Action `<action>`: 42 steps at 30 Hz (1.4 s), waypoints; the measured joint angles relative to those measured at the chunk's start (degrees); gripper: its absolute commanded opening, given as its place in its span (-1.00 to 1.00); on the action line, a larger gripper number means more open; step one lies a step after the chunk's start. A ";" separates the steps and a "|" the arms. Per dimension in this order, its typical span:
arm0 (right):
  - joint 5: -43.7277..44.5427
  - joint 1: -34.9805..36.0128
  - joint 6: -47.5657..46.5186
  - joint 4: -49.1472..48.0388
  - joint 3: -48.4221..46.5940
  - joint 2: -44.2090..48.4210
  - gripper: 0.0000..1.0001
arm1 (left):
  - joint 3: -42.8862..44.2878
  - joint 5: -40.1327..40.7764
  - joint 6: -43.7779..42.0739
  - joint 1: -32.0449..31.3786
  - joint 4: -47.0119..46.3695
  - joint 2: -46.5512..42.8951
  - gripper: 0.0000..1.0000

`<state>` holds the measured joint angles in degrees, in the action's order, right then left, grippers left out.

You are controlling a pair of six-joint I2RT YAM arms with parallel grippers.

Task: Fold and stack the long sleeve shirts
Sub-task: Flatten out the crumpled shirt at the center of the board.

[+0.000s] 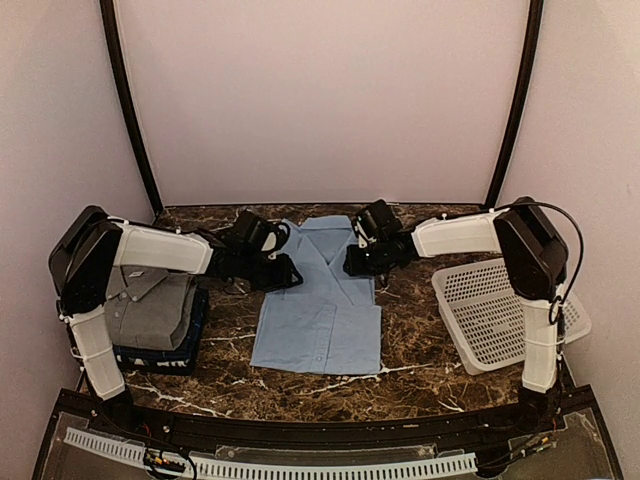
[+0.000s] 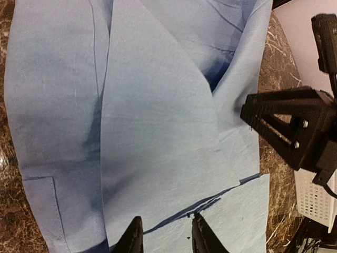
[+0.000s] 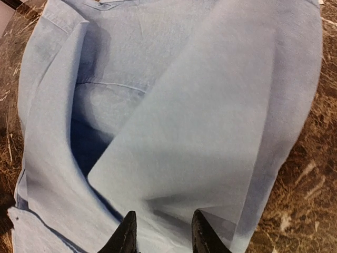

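- My left claw (image 2: 166,238) sits low over the left side of the light blue button-front collared shirt (image 1: 320,320). Its jaws stand part-way apart with cloth in the gap, and I see nothing clamped.
- My right claw (image 3: 164,235) mirrors it on the shirt's right side, with its jaws also apart over a folded-in panel and no grip that I can see.
- I judge both are set there to pinch the two sides together, so the upper half can be carried over evenly for the next fold.
- The blue shirt lies in the middle of the dark marble table (image 1: 420,360), with its hem turned up to mid-shirt and its collar toward the far edge. Its side panels are already turned in over the body, so it is narrow, and its lower part is folded up too.
- By the left edge a folded grey collared shirt (image 1: 150,305) rests on a folded dark navy shirt (image 1: 192,345). That pile is where I expect the blue shirt to go.
- The left arm reaches right across that pile, so a low sweep could drag the grey shirt off it.
- By the right edge the white plastic lattice basket (image 1: 480,300) sits under the right arm's elbow, apart from the blue shirt.
- Farther back the two claws face each other near the collar end, so I would watch that they do not knock together.
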<state>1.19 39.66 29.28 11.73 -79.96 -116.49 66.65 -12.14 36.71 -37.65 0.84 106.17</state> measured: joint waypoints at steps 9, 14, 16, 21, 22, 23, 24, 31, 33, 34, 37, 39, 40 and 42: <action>-0.66 -3.06 -0.50 -0.20 -10.05 -10.10 -0.34 | -3.85 1.09 0.81 -4.61 0.63 2.40 -0.40; -2.12 -5.40 -0.98 -0.79 -11.23 -11.87 -0.32 | -4.02 1.27 2.14 -6.49 0.55 2.40 -0.40; -2.95 -6.36 -1.31 -1.16 -11.67 -12.26 -0.31 | -4.02 1.42 2.51 -6.67 0.55 2.40 -0.40; -4.61 -7.69 -2.32 -0.96 -13.60 -13.44 -0.25 | -1.92 3.67 2.51 -6.78 3.43 2.40 -0.39; -4.85 -7.80 -2.60 -0.90 -13.77 -13.51 -0.24 | -1.07 4.35 2.47 -6.78 4.22 2.40 -0.39; -5.09 -7.82 -2.78 -0.76 -13.79 -13.51 -0.22 | -0.31 4.98 2.43 -6.78 4.90 2.38 -0.39; -5.33 -7.82 -3.17 -0.61 -13.77 -13.42 -0.20 | 0.31 5.75 2.36 -6.69 5.40 2.34 -0.39; -5.86 -7.76 -5.09 1.36 -6.67 -5.99 -0.14 | 0.24 9.01 1.88 -4.48 10.03 -2.27 -0.35; -5.77 -7.43 -5.38 1.68 -3.17 -1.77 -0.13 | -0.90 9.25 1.79 -3.30 10.49 -4.63 -0.33; -5.64 -7.28 -5.49 1.68 -1.18 0.72 -0.13 | -1.73 9.25 1.70 -2.71 10.54 -5.86 -0.32; -5.11 -6.05 -5.53 1.16 4.79 7.52 -0.10 | -3.93 8.87 1.55 -1.33 10.64 -7.89 -0.30; -4.59 -4.35 -5.31 0.72 9.46 11.50 -0.09 | -5.44 8.28 1.49 -0.59 10.60 -8.13 -0.30; -4.31 -3.37 -5.18 0.61 11.61 12.98 -0.09 | -6.25 7.89 1.49 -0.42 10.62 -8.13 -0.30; -3.74 -1.38 -4.59 0.76 15.89 15.23 -0.07 | -7.37 6.99 1.46 -0.39 10.67 -7.96 -0.30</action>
<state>-2.55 38.28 24.69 12.49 -64.07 -101.25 59.29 -5.15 38.17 -38.04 11.51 98.21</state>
